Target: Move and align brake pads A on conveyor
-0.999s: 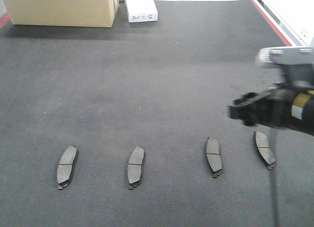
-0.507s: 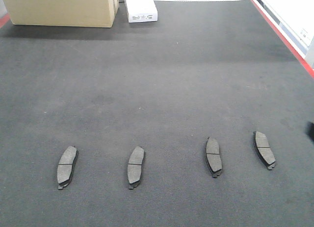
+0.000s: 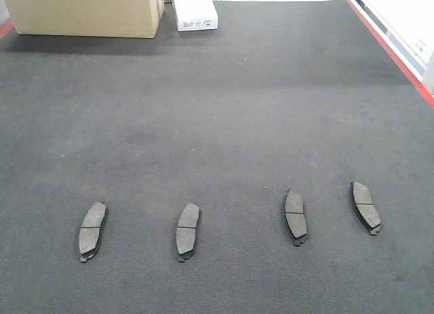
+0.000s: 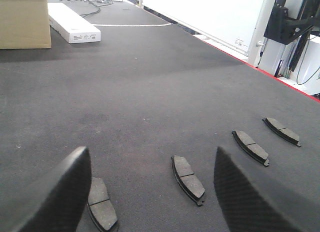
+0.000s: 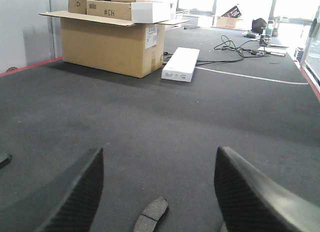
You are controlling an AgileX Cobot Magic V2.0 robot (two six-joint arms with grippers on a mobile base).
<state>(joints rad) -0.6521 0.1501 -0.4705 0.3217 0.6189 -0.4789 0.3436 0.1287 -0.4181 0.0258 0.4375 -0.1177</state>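
Several brake pads A lie in a rough row on the dark conveyor (image 3: 217, 110): the leftmost pad (image 3: 92, 230), a second pad (image 3: 188, 230), a third pad (image 3: 295, 217) and the rightmost pad (image 3: 365, 206). Neither gripper shows in the front view. In the left wrist view my left gripper (image 4: 151, 151) hangs open above the belt, with one pad (image 4: 102, 210) by its left finger and another pad (image 4: 188, 173) between the fingers, untouched. My right gripper (image 5: 159, 151) is open too, with a pad (image 5: 150, 215) lying below the gap.
A cardboard box (image 3: 85, 12) and a long white box (image 3: 194, 9) stand at the far end of the belt. The red frame edge (image 3: 386, 49) runs along the right side. Cables (image 5: 240, 46) lie beyond the white box.
The right arm, which hung over the right side of the belt a second ago, has pulled out of the front view to the right. The pads have not moved.
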